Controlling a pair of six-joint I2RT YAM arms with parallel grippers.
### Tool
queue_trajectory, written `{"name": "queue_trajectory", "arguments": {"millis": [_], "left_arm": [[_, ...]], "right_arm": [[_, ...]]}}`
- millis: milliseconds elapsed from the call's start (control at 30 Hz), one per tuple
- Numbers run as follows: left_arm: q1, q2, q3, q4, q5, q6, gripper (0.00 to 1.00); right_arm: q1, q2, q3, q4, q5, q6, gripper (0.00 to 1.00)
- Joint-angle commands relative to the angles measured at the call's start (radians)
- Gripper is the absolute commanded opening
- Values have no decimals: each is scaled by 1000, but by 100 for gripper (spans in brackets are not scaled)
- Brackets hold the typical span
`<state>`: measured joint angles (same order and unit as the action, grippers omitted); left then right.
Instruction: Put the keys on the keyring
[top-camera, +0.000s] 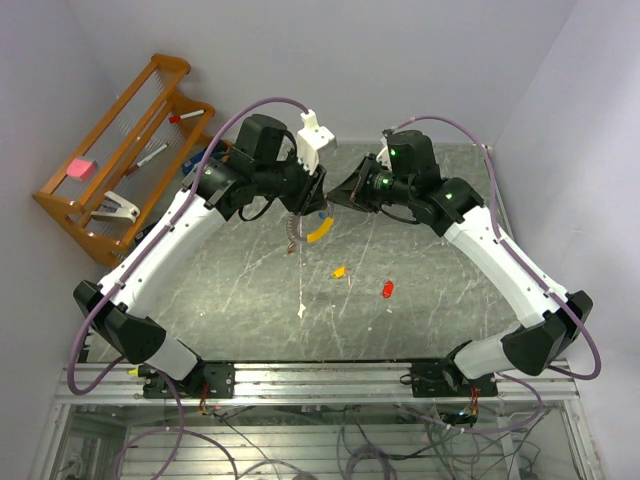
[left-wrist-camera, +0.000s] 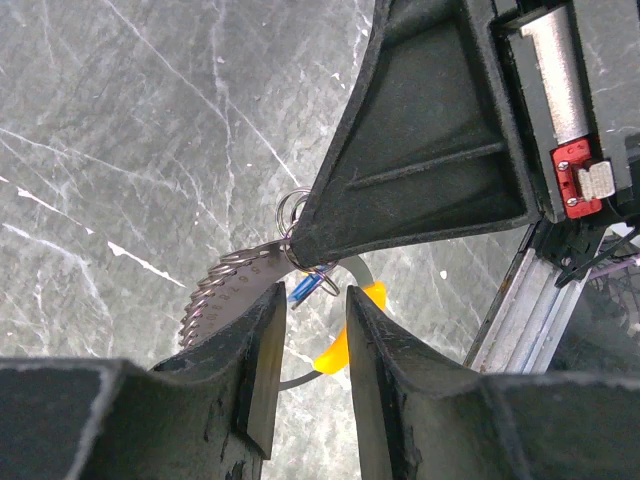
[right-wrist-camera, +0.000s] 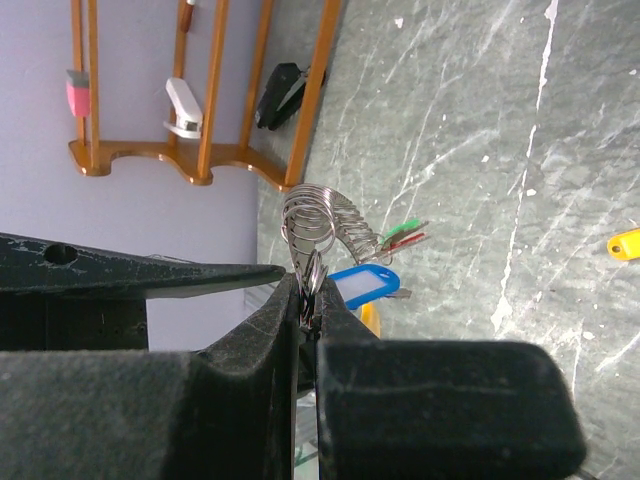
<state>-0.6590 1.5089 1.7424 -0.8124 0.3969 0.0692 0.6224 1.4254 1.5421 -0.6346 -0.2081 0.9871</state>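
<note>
Keyring (right-wrist-camera: 320, 225) pinched in our right hand (right-wrist-camera: 308, 300) above the table (top-camera: 250, 310).
Its silver loops sit clamped there, a blue key (right-wrist-camera: 362, 284) hanging by them; our left hand (left-wrist-camera: 315, 300) stands parted just beside. An orange key (top-camera: 338, 271) and a red key (top-camera: 388, 289) lie loose on the table.

soft, even overhead light is filling all three views; shadows are showing faint. table (top-camera: 250, 300) is picking up mild sheen, no blown glare. left gripper (left-wrist-camera: 315, 300) is blurring up close in its wrist view; backgrounds are reading sharp.
</note>
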Motion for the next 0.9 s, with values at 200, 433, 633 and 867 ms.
{"name": "queue_trajectory", "arguments": {"millis": [200, 433, 633, 867], "left_arm": [[-2, 20, 41, 39, 25, -42, 41], [-2, 21, 23, 47, 20, -57, 42], [-2, 15, 6, 34, 3, -52, 42], [-2, -15, -20, 16, -18, -37, 41]], "right_arm": [[8, -5, 6, 15, 22, -3, 0], [7, 1, 10, 23, 22, -4, 0], [7, 12, 21, 33, 17, 0, 0], [7, 12, 18, 41, 21, 7, 0]]}}
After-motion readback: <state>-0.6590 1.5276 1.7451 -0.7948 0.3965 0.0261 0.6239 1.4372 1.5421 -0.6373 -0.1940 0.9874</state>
